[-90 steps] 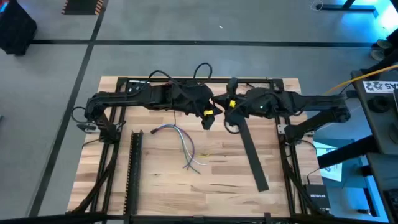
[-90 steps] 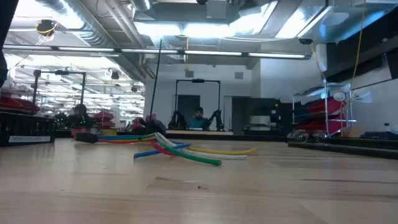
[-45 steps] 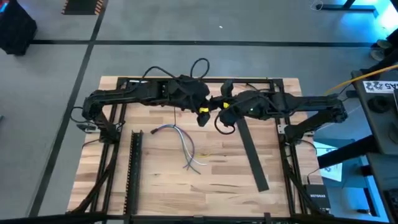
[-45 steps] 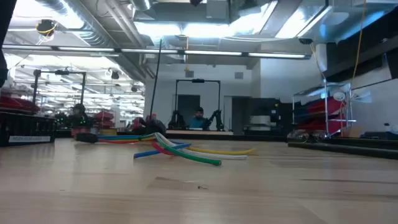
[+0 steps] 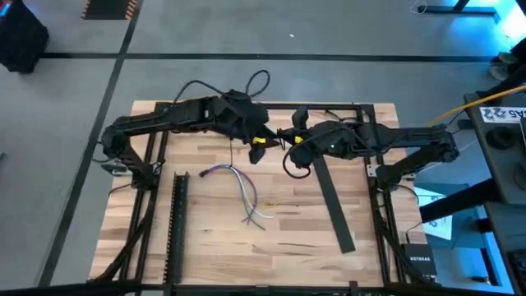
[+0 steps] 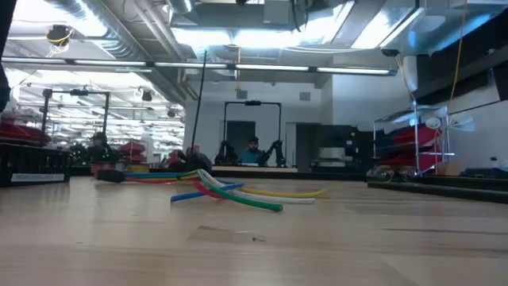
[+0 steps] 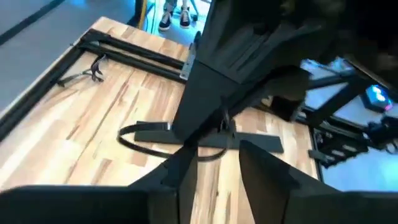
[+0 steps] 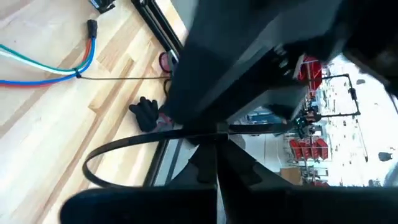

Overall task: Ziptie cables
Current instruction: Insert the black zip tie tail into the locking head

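Both claws above bench (image 5: 205,247), well behind cables (image 5: 244,193). Right claw (image 8: 214,155) pinches looped zip-tie (image 8: 124,149); left claw (image 7: 214,165) parted. Risk: loop slips before threading cables.

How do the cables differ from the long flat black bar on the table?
The cables are several thin, curved, coloured wires; the black bar is one straight, flat, wider piece. The cables lie mid-table, clear of both arms; the black bar lies further right, its far end under the right arm. Both rest on the table, unheld.
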